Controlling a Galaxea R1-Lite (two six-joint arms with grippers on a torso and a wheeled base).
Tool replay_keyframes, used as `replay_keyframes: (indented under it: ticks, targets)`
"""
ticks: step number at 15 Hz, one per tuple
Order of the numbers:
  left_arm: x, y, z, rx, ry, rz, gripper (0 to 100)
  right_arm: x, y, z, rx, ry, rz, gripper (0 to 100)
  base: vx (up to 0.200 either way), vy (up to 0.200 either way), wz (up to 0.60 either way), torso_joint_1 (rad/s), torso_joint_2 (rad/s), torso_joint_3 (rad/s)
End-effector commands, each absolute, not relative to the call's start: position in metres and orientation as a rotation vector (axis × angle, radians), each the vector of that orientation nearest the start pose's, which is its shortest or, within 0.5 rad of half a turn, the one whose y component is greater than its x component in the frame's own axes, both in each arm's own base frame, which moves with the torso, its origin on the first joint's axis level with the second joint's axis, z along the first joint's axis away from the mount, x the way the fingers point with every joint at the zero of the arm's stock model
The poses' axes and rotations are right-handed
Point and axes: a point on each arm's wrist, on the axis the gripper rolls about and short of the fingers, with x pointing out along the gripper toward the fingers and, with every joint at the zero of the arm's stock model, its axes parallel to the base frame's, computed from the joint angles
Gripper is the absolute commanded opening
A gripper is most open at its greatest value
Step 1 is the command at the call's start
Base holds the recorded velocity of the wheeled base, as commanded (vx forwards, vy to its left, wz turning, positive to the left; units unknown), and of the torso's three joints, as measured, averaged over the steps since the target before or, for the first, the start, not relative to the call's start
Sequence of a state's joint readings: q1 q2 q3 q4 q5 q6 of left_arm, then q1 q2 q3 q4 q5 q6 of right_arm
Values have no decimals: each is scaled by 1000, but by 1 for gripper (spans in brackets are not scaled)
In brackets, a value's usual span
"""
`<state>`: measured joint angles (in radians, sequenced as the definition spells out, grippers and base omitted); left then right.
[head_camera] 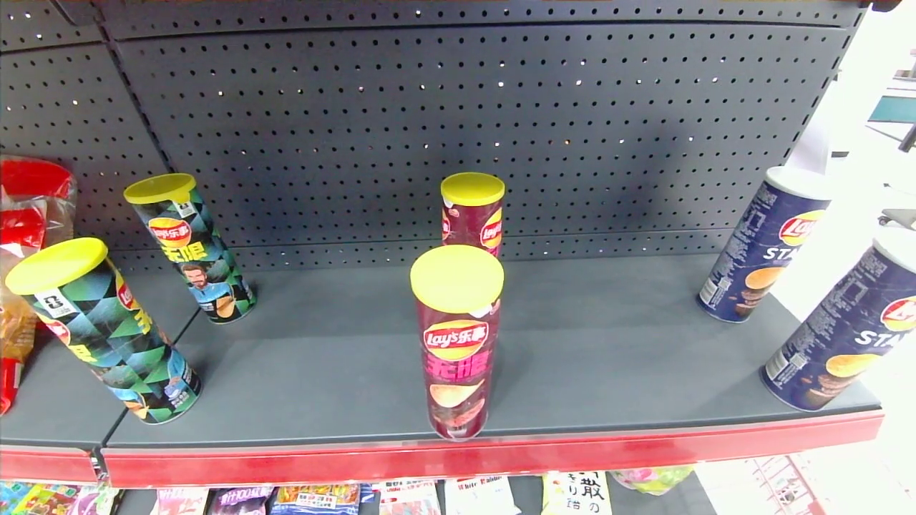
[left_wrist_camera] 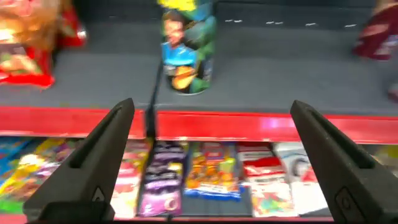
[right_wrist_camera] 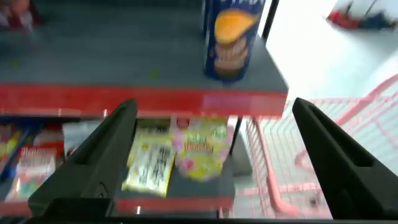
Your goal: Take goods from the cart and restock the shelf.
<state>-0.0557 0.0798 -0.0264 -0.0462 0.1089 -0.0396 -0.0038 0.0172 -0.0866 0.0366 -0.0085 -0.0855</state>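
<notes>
Six chip cans stand on the shelf (head_camera: 343,372) in head view: green cans (head_camera: 107,336) at left, maroon cans (head_camera: 458,343) centre, blue cans (head_camera: 766,250) at right, w/ wide bare gaps btwn groups, so restock looks partly done.

Left wrist view: left gripper (left_wrist_camera: 212,107) spread wide, holding nothing, facing the red shelf edge (left_wrist_camera: 249,121).

Right wrist view: right gripper (right_wrist_camera: 214,104) also spread, empty; pink cart (right_wrist_camera: 266,163) beside shelf end. Next pick from cart is still due, I'd judge.
</notes>
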Motion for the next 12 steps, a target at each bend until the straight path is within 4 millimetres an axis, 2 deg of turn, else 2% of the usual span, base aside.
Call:
replay_keyframes:
  ticks: [1,2,4,5,7,12]
  targets:
    - [-18,3,83,-28,9,127,100,-25,1,82,-79,-32,33,100,0,0,0,0,0,0]
    - [-19,3,82,-19,7,210,100,-23,2,77,-54,-9,90,100,0,0,0,0,0,0]
    - [-20,4,82,-16,6,247,100,-21,2,77,-50,16,96,100,0,0,0,0,0,0]
    - [-20,4,82,-12,2,229,100,-22,2,77,-45,13,92,100,0,0,0,0,0,0]
    - [-23,-1,77,33,-13,-64,100,-21,1,77,-7,20,65,100,0,0,0,0,0,0]
    - [-23,0,76,-11,0,8,100,-23,0,76,5,0,-6,100,0,0,0,0,0,0]
